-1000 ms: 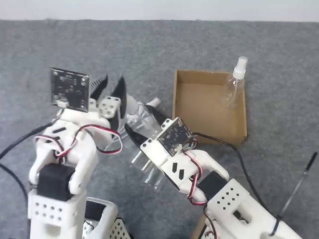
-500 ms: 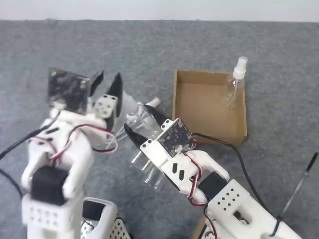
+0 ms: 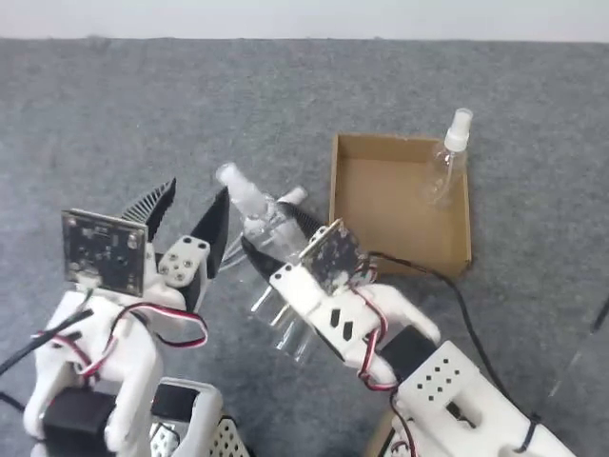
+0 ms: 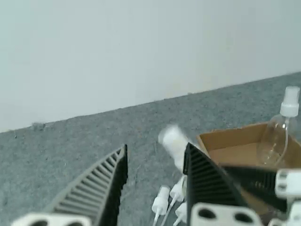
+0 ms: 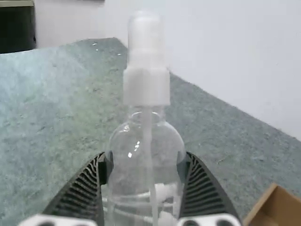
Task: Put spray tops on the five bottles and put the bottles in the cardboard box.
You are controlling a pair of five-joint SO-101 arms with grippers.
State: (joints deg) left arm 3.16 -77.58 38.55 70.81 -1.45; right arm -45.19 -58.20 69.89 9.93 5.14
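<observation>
The bottle, clear with its white spray top on, is clamped by its body in the right gripper. It tilts above the grey carpet, just short of the left wall of the cardboard box. Loose spray tops lie beneath it. The left gripper hangs spread wide, holding nothing, close beside the bottle's cap. A second bottle stands upright in the box's far right corner, brown floor showing beside it. Open carpet stretches beyond both grippers.
</observation>
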